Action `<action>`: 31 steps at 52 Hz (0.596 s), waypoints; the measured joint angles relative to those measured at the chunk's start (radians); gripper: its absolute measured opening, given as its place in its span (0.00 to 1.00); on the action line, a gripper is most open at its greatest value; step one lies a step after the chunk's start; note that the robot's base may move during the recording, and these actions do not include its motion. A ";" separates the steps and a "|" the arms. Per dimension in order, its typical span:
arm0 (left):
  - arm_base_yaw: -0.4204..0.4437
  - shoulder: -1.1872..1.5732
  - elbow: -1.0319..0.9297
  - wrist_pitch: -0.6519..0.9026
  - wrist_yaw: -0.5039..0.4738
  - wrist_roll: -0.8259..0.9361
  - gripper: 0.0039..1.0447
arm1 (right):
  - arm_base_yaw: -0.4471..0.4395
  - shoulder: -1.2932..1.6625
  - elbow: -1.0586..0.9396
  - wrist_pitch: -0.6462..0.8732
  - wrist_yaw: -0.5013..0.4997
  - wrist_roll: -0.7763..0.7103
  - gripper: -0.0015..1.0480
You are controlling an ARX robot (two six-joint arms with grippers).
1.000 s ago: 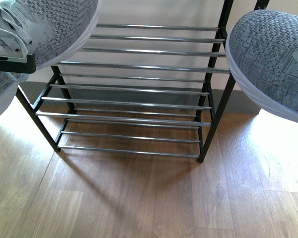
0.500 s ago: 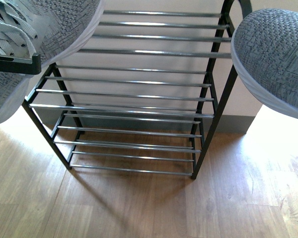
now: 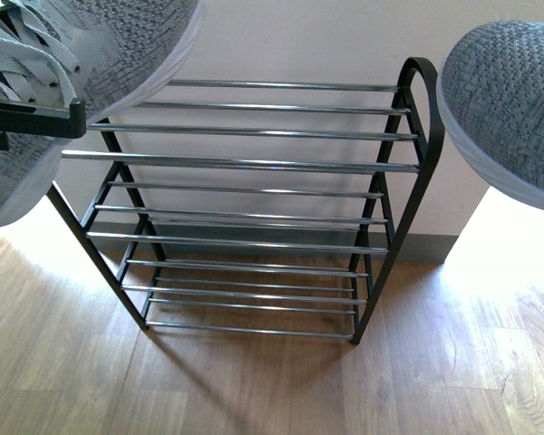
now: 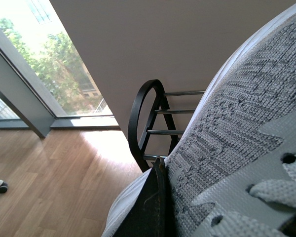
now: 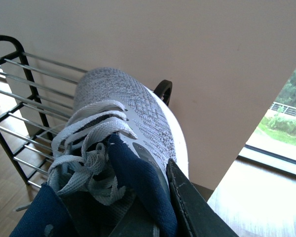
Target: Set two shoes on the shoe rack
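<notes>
High at the left of the front view, clamped in the left gripper: one grey knit lace-up sneaker with a thick white sole. Black finger lying across the laces, toe hanging over the top left corner of the black metal-framed shoe rack with thin chrome bars. At the far right of that view, level with the rack's rounded top right corner and just beside it, the second grey knit sneaker. Only its toe and white sole edge in sight there. Grasped by the right gripper, seen from the right wrist, with a black finger tight along the outside of the navy-lined collar and the laces tied in front.

By count: two sneakers, one per gripper; one rack; four tiers, four bars across the top tier. Both sneakers in the air, apart from the bars. Under the rack, pale wooden plank floor; behind it, plain beige wall
</notes>
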 joint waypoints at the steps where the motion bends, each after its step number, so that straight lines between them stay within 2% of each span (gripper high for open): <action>1: 0.000 0.000 0.000 0.000 0.001 0.000 0.02 | 0.000 0.000 0.000 0.000 0.000 0.000 0.01; 12: 0.014 0.000 0.000 0.000 -0.030 0.000 0.02 | 0.002 0.000 0.000 0.000 -0.020 0.000 0.01; 15: 0.014 0.000 0.000 0.000 -0.017 0.000 0.02 | -0.013 0.029 -0.002 0.072 -0.159 0.020 0.01; 18: 0.012 0.000 0.000 0.000 -0.016 0.000 0.02 | 0.006 0.058 0.024 0.084 -0.187 0.042 0.01; 23: 0.010 0.000 0.000 0.000 -0.016 0.000 0.02 | 0.099 0.133 0.114 0.053 -0.081 0.109 0.01; 26: 0.008 0.000 0.000 0.000 -0.010 0.000 0.02 | 0.193 0.224 0.217 0.016 0.021 0.190 0.01; 31: 0.008 0.000 0.000 0.000 -0.010 0.000 0.02 | 0.297 0.367 0.365 0.001 0.114 0.307 0.01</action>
